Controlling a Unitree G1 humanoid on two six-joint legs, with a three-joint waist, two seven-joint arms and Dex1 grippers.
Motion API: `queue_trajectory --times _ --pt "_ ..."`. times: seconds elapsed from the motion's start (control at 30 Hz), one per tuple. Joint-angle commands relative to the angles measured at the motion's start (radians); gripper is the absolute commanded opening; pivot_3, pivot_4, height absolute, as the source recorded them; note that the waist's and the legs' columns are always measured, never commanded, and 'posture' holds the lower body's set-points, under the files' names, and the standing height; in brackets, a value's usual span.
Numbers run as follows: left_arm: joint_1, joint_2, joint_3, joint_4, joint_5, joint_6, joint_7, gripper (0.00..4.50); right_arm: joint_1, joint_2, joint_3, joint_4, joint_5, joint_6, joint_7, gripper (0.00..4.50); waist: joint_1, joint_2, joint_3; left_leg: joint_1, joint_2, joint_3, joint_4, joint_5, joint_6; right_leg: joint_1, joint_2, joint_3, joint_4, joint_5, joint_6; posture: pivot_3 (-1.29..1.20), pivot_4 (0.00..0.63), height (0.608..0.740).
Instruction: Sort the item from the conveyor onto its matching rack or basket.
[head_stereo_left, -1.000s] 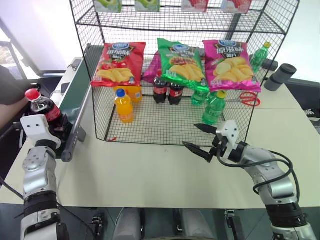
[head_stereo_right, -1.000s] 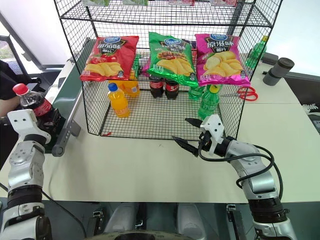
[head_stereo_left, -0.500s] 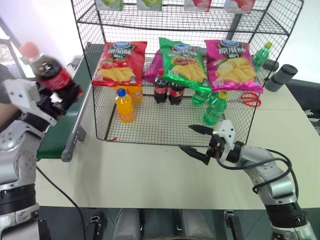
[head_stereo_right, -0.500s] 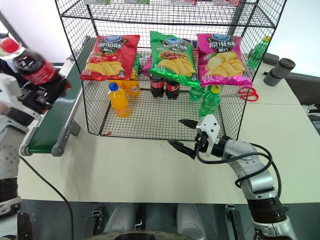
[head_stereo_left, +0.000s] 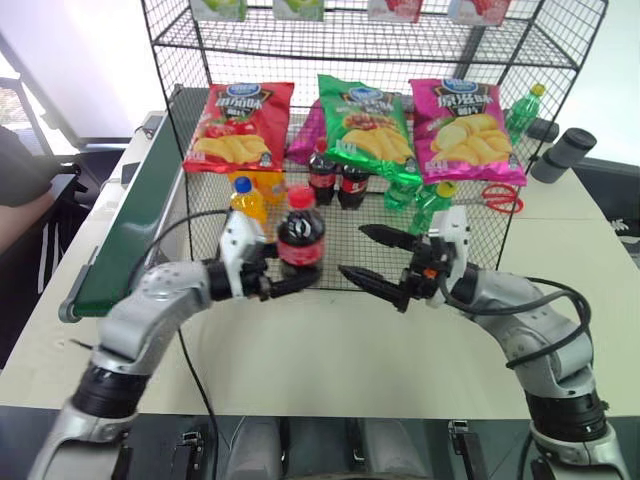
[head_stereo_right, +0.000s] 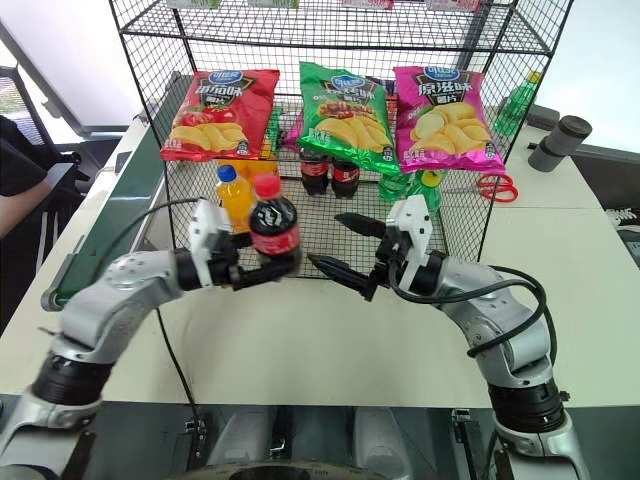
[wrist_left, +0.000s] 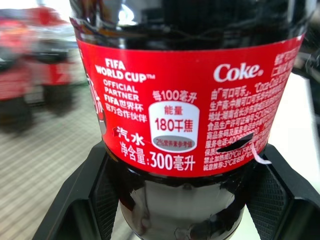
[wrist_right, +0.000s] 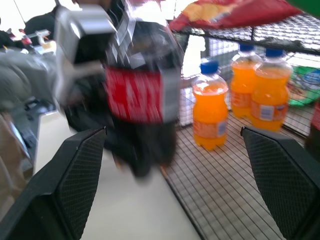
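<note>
The item, a small cola bottle (head_stereo_left: 301, 238) with a red cap and red label, stands upright in the air in front of the basket's front wall. My left gripper (head_stereo_left: 283, 279) is shut on its lower body, and its black fingers (wrist_left: 80, 200) hug the bottle (wrist_left: 185, 100) on both sides. Just to the bottle's right my right gripper (head_stereo_left: 368, 258) is open, its fingers pointing at the bottle (wrist_right: 142, 95) without touching it. The dark-green conveyor (head_stereo_left: 130, 230) runs along the left. The black wire basket (head_stereo_left: 200, 240) sits behind the bottle.
The basket holds orange soda bottles (wrist_right: 210, 115), two cola bottles (head_stereo_left: 335, 180) and green bottles (head_stereo_left: 430, 200). Three chip bags (head_stereo_left: 365, 120) hang on the shelf above. Red scissors (head_stereo_left: 497, 197) and a grey cylinder (head_stereo_left: 562, 152) lie at the right. A person's arm (head_stereo_left: 20, 200) shows at the far left.
My left arm swung the cola bottle from above the conveyor to the right, to the front of the basket. My right gripper rose and shifted left toward it, staying open.
</note>
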Motion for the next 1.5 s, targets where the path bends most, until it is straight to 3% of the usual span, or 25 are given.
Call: queue_trajectory --times 0.03,0.4,0.57,0.67,0.77,0.83,1.0,1.2,1.5 --pt "-0.055 -0.049 -0.035 0.007 0.042 -0.084 -0.05 2.86 -0.014 0.011 0.001 -0.061 0.039 0.033 -0.034 4.5 0.0 0.0 0.0 0.0 0.0 0.0 0.0 0.0 0.0 0.0 0.001 0.0 0.0 0.0 0.0 0.0 0.15 0.74" --pt "-0.105 -0.128 -0.099 0.057 0.126 -0.143 -0.138 2.86 0.003 0.031 0.024 -0.096 0.073 0.075 -0.079 4.5 -0.001 0.0 0.0 0.0 0.001 -0.001 0.0 0.0 0.0 0.0 0.005 0.001 0.0 0.0 0.0 0.0 0.15 0.74" --pt "-0.101 -0.133 -0.086 0.063 0.15 -0.149 -0.139 2.86 0.009 0.025 0.021 -0.095 0.085 0.074 -0.073 3.01 -0.001 0.0 0.0 0.0 0.001 -0.001 0.0 0.0 0.0 0.0 0.005 0.001 0.0 0.0 0.0 0.0 0.15 0.74" --pt "-0.094 -0.134 -0.071 0.061 0.125 -0.112 -0.142 2.86 0.005 0.025 0.026 -0.088 0.065 0.059 -0.075 3.01 -0.002 0.0 0.0 0.0 0.001 -0.001 0.0 0.0 0.0 0.0 0.005 0.001 0.0 0.0 0.0 0.0 0.15 0.74" --pt "-0.078 -0.13 -0.062 0.066 0.156 -0.128 -0.113 4.36 -0.001 0.029 0.03 -0.073 0.046 0.042 -0.075 3.01 -0.002 0.0 0.0 0.0 0.001 -0.001 0.0 0.0 0.0 0.0 0.005 0.001 0.0 0.0 0.0 0.0 0.15 0.74" --pt "-0.055 -0.118 -0.045 0.072 0.179 -0.142 -0.085 4.47 -0.007 0.036 0.033 -0.05 0.002 0.004 -0.087 3.01 -0.003 0.0 0.0 0.0 0.001 -0.001 0.0 0.0 0.0 0.0 0.005 0.001 0.0 0.0 0.0 0.0 0.15 0.74" --pt "0.043 -0.082 0.03 0.096 0.216 -0.182 -0.013 4.47 -0.027 0.09 0.041 0.094 -0.169 -0.146 -0.165 3.01 -0.005 0.0 0.0 0.0 0.001 -0.001 0.0 0.0 0.0 -0.001 0.005 0.001 0.001 0.0 0.0 0.0 0.15 0.74" --pt "0.166 -0.085 0.135 0.098 0.248 -0.223 0.109 4.47 -0.076 0.243 0.104 0.404 -0.426 -0.448 -0.315 3.01 -0.005 0.0 0.0 0.0 0.001 0.0 0.0 0.0 0.0 -0.001 0.004 0.001 0.001 0.0 0.0 0.0 0.15 0.74" --pt "0.189 -0.134 0.164 0.055 0.236 -0.249 0.166 4.47 -0.255 0.39 0.071 0.836 -0.526 -0.725 -0.404 3.01 -0.008 0.001 0.0 0.0 0.001 0.001 0.0 0.0 0.0 -0.002 0.001 0.001 0.003 0.0 0.0 0.0 0.15 0.74"
